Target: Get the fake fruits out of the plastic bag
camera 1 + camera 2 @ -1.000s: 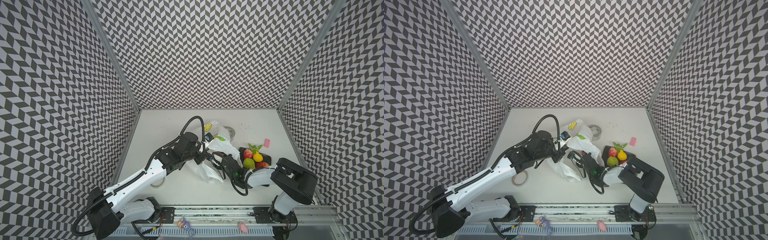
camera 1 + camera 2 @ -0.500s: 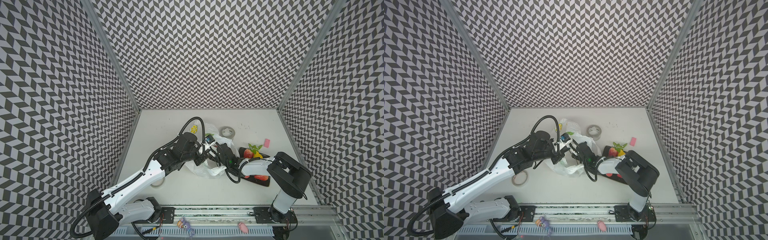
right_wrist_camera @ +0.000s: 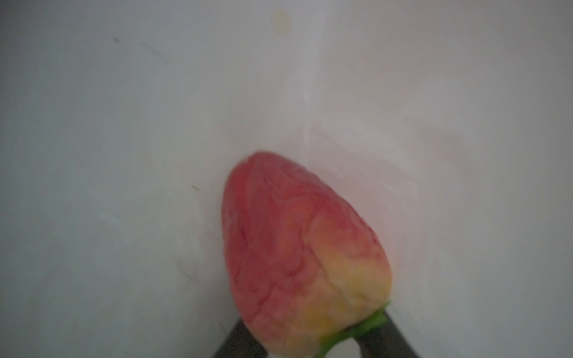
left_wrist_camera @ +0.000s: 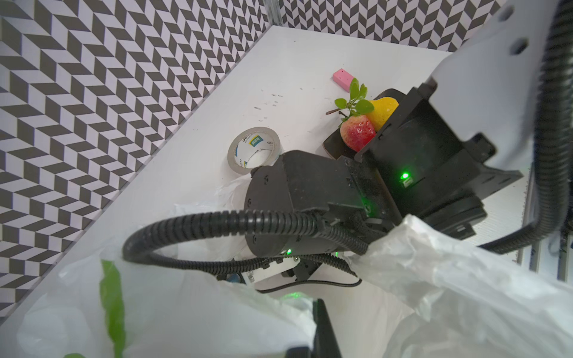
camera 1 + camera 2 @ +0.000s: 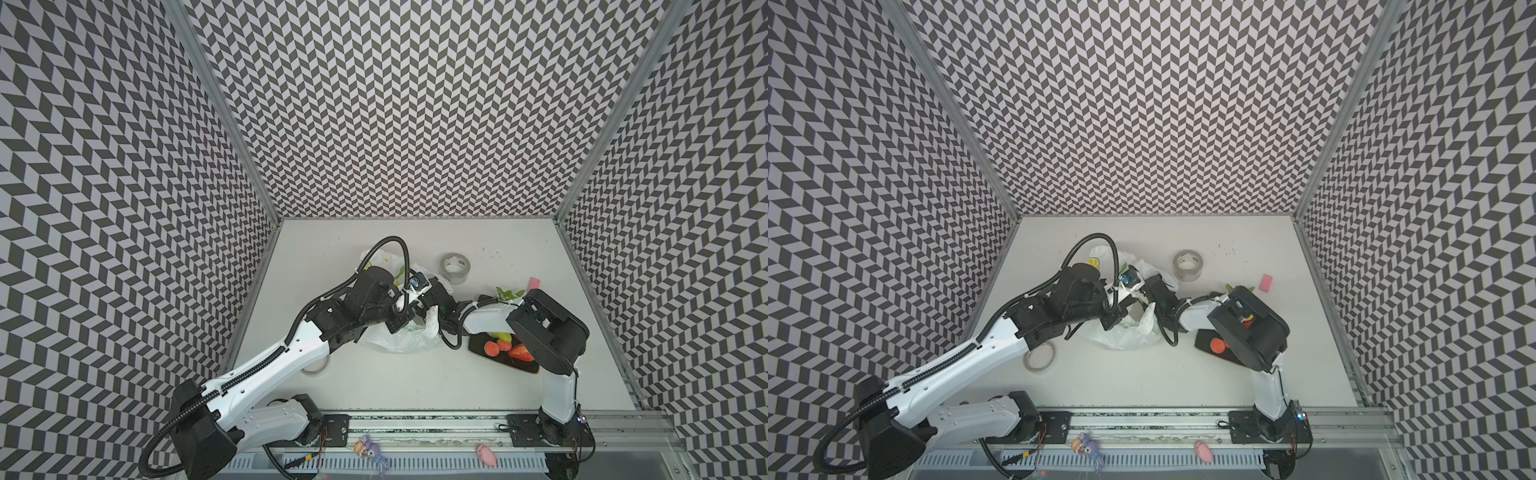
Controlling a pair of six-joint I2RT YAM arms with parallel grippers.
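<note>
Our right gripper (image 3: 313, 339) has its two dark fingers (image 3: 238, 341) pressed against either side of the leafy end of a red-and-yellow strawberry (image 3: 297, 241), so we read them as clamped on it. White film surrounds the fruit on every side: gripper and strawberry are inside the plastic bag (image 5: 409, 343). In both top views the right arm reaches in from the right to the bag's mouth, and its fingers are hidden in the plastic.

Our left gripper (image 4: 321, 310) is closed. Only one finger shows in its wrist view, with bag film bunched against it, and we take it as pinching the bag's rim.

The bag lies crumpled near the middle of the table (image 5: 374, 386), just left of a black tray (image 5: 511, 365). On that tray, outside the bag, lie the other fake fruits (image 5: 491, 348). The left wrist view shows a glossy strawberry (image 4: 356, 136) touching a yellow pear (image 4: 383, 110) under a green sprig (image 4: 353, 99).

A grey tape roll (image 5: 456, 268) stands on the far side of the bag, a pink block (image 5: 533, 284) lies beyond the tray, and a pale tape ring (image 5: 1040, 357) lies beside the left arm.
</note>
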